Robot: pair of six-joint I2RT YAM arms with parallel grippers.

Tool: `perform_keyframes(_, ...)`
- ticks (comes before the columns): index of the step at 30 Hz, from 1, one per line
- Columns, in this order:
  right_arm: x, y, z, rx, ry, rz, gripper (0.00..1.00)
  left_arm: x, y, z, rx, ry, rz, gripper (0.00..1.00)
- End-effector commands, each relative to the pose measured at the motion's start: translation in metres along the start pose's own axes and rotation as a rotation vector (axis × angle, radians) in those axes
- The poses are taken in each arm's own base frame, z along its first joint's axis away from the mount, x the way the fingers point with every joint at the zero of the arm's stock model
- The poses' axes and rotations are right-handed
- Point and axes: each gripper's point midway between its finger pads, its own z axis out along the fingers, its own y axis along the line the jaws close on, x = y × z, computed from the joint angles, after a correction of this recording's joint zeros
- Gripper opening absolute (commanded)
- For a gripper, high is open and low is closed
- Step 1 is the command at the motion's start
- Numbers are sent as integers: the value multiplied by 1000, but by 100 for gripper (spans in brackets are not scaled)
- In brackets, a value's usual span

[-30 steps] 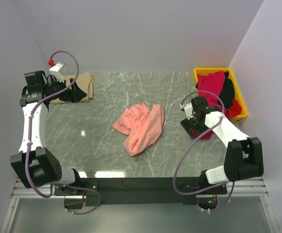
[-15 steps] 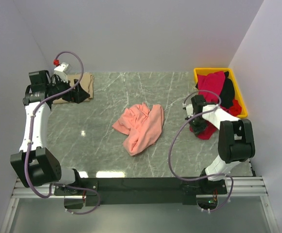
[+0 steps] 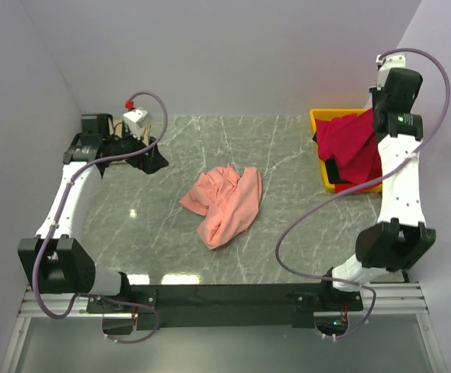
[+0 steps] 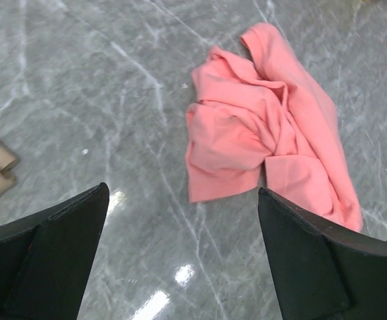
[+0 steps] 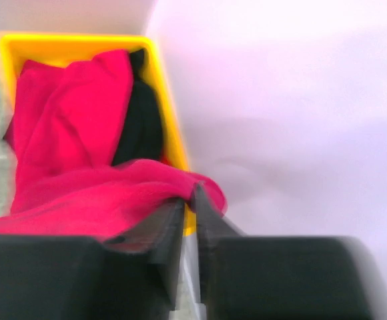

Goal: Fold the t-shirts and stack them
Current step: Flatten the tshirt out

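Right hand (image 5: 188, 200) pinches crimson tee (image 3: 354, 144), high over yellow bin (image 3: 323, 116) at desk (image 3: 163, 249) far-right corner; cloth drapes below it. Left hand (image 4: 181, 192) wide, empty, nearer crumpled mid-desk salmon tee (image 4: 260, 140).

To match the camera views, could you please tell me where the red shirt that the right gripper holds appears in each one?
Top external: the red shirt is at the right, hanging from the right gripper over the bin.
Left wrist: not in it.
Right wrist: left and centre, its edge pinched in the right gripper.
Shared landmark: the bin, seen in the top and right wrist views.
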Motion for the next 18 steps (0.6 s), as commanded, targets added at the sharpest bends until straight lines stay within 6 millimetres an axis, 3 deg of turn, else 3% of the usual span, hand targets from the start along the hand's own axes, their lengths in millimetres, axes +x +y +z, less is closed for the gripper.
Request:
perform_keyframes(1,31,13,62,45,149,-73,23,7,-17,18,40,47,68,99)
perform_keyframes(2,36,17,69,32,185,-76,34,11,-32,27,81,73,89,99)
perform_keyframes(3,53,25,67,-9,278,-72,57,15,-38,34,99,96,102,99)
perform_keyframes(5,37,37,67,-105,266,-24,78,30,-67,42,192,167,104,99)
perform_keyframes(9,19,71,18,-346,191,42,82,69,-115,61,317,298,106,99)
perform_keyframes(11,14,98,-3,-489,163,73,82,77,-141,77,326,317,180,99)
perform_keyframes(12,19,110,-17,-549,176,79,82,88,-150,82,322,343,178,100)
perform_keyframes(13,21,118,-23,-583,178,91,82,94,-172,90,345,356,221,99)
perform_keyframes(14,23,129,-31,-635,177,101,82,91,-170,101,287,337,258,99)
perform_keyframes(16,40,145,-42,-694,205,77,82,111,-194,115,295,388,258,98)
perform_keyframes(18,53,154,-46,-732,225,78,82,128,-197,134,249,450,258,96)
